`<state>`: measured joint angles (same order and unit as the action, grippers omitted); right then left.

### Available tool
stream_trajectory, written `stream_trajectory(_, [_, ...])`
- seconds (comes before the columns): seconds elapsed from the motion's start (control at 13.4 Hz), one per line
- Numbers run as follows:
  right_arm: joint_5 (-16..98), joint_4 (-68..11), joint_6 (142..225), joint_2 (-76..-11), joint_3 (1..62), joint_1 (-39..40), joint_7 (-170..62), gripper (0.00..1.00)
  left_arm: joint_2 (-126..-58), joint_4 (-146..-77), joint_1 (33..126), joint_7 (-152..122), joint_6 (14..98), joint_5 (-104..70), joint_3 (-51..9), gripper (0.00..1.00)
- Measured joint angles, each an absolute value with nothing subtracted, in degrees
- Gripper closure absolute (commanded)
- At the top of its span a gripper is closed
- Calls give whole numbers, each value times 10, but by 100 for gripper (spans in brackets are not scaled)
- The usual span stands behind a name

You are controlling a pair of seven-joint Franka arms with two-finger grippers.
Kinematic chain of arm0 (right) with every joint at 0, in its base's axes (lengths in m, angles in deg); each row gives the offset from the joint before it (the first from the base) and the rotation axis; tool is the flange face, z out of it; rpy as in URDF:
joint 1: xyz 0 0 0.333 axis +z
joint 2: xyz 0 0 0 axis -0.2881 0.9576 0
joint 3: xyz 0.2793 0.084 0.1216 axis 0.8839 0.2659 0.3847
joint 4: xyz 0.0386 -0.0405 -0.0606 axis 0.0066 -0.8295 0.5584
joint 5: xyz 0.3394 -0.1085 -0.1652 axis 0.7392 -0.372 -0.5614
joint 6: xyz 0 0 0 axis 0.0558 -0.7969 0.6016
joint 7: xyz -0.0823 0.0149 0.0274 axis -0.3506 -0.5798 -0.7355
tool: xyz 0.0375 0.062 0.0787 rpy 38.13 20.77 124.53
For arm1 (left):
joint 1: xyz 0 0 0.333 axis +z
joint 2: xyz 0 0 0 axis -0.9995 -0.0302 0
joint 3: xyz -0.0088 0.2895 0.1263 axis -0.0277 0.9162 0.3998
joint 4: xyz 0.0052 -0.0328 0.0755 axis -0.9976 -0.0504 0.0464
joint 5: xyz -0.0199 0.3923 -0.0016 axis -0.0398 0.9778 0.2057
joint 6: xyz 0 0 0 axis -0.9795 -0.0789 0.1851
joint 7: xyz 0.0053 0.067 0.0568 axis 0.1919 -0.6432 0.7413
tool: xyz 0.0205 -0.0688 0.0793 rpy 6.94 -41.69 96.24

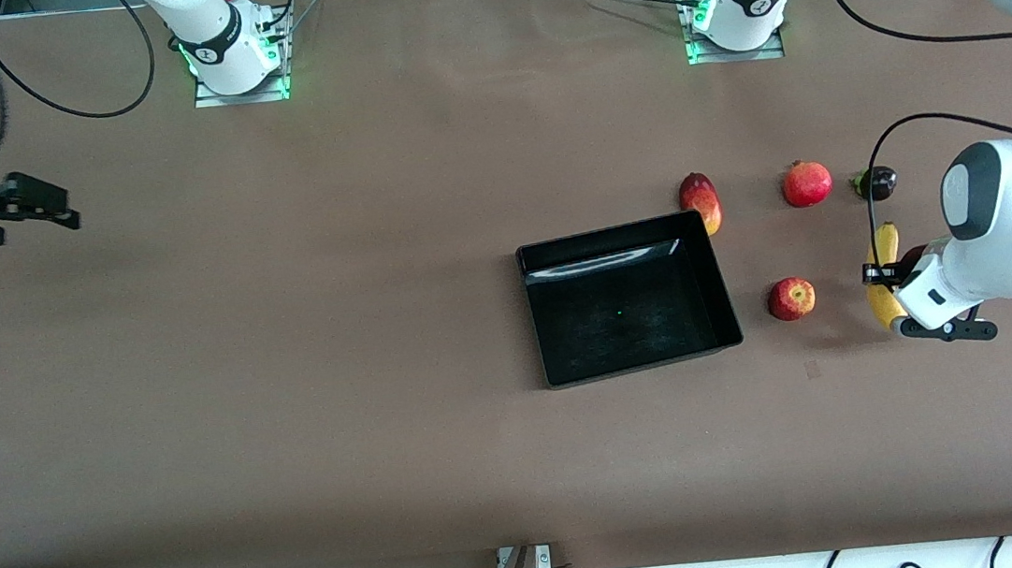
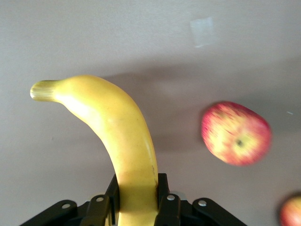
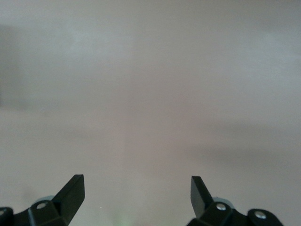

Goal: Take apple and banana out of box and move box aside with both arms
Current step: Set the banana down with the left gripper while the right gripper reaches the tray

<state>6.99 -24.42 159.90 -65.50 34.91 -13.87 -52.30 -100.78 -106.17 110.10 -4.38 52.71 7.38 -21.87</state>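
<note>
The left gripper (image 2: 136, 200) is clamped on the banana (image 2: 117, 141), both fingers pressed against its sides at the left arm's end of the brown table (image 1: 287, 345). The fruit is lifted off the table. Beside that gripper, toward the box (image 1: 629, 309), lies the apple (image 1: 791, 299) — the black box sits just past it. The right gripper (image 3: 136, 193) moves over bare table at the right arm's end, fingers spread wide — holding nothing.
</note>
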Motion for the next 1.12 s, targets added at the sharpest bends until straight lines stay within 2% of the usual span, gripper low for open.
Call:
stream_trajectory(0.22, [70, -244, 1614, -621, 350, -87, -554, 0, -1030, -1113, 1105, -44, 622, 88, -218, 100])
stream_trajectory(0.6, [71, -216, 1739, -521, 352, 13, -728, 0, -1015, -1175, 1106, -40, 699, 91, -200, 99])
stream_trajectory(0.67, [74, -204, 1764, -498, 353, 37, -758, 0, -1011, -1181, 1108, -34, 707, 91, -198, 50])
stream_trajectory(0.75, [84, -191, 1777, -475, 353, 59, -775, 0, -1009, -1184, 1108, -30, 709, 91, -196, 12])
stream_trajectory(0.82, [97, -179, 1782, -457, 353, 78, -786, 0, -1008, -1186, 1108, -26, 710, 93, -195, 0])
stream_trajectory(1.12, [124, -151, 1834, -402, 354, 156, -873, 0, -1007, -1186, 1108, -25, 710, 104, -195, 0])
